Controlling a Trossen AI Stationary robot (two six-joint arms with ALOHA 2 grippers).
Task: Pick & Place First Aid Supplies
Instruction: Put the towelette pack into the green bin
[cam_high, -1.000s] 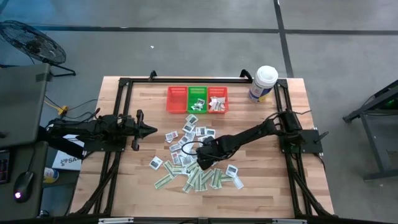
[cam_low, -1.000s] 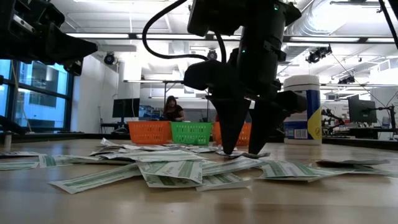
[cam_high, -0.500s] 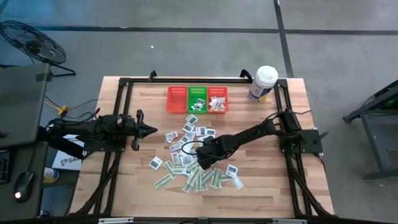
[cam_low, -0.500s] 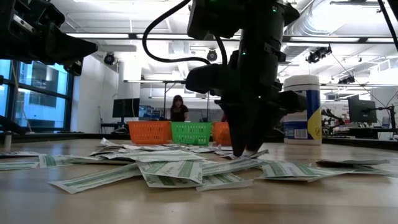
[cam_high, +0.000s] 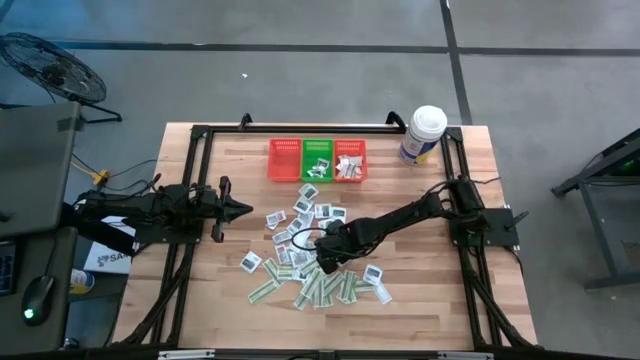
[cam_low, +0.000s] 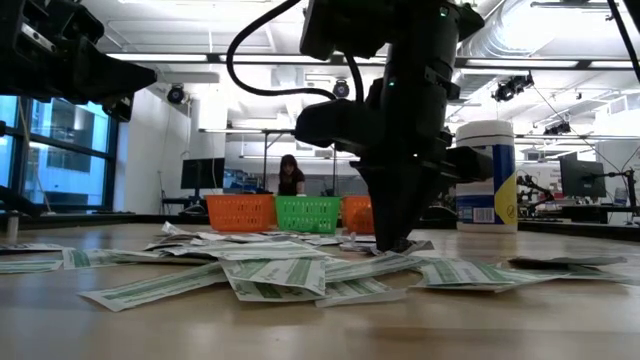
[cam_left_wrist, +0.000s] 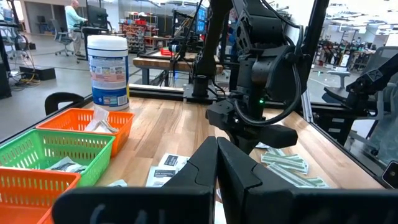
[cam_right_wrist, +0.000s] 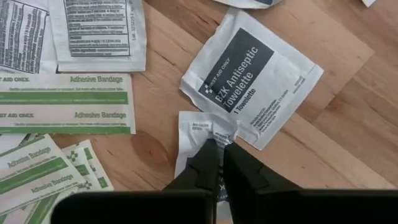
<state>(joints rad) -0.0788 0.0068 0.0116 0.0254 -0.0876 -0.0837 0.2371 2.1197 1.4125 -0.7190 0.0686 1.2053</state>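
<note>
The first aid supplies (cam_high: 300, 225) lie scattered flat on the wooden table: squarish white packets and green-and-white bandage strips (cam_right_wrist: 68, 102). My right gripper (cam_high: 322, 262) points down into the pile's near side and is shut on a small white packet (cam_right_wrist: 194, 130). That packet lies beside a BZK Antiseptic Towelette packet (cam_right_wrist: 252, 74). My left gripper (cam_high: 245, 209) hangs shut and level above the table's left side, touching nothing. My right gripper pinches the small white packet at its edge (cam_right_wrist: 214, 135), next to the towelette packet, between its two fingertips (cam_right_wrist: 208, 152). The fingers come from above, pointing down. The packet still lies on the table, with the pinched edge slightly raised (cam_low: 413, 245).
Three small mesh baskets stand in a row at the table's far side: red (cam_high: 285, 160), green (cam_high: 318, 160) and red (cam_high: 350, 160), the last two holding packets. A white tub with a blue label (cam_high: 424, 135) stands at the far right. A person stands in the room behind.
My right gripper has shut from half open, its fingers closing on the small white packet while staying over the same spot. The packets around it have kept their places.
</note>
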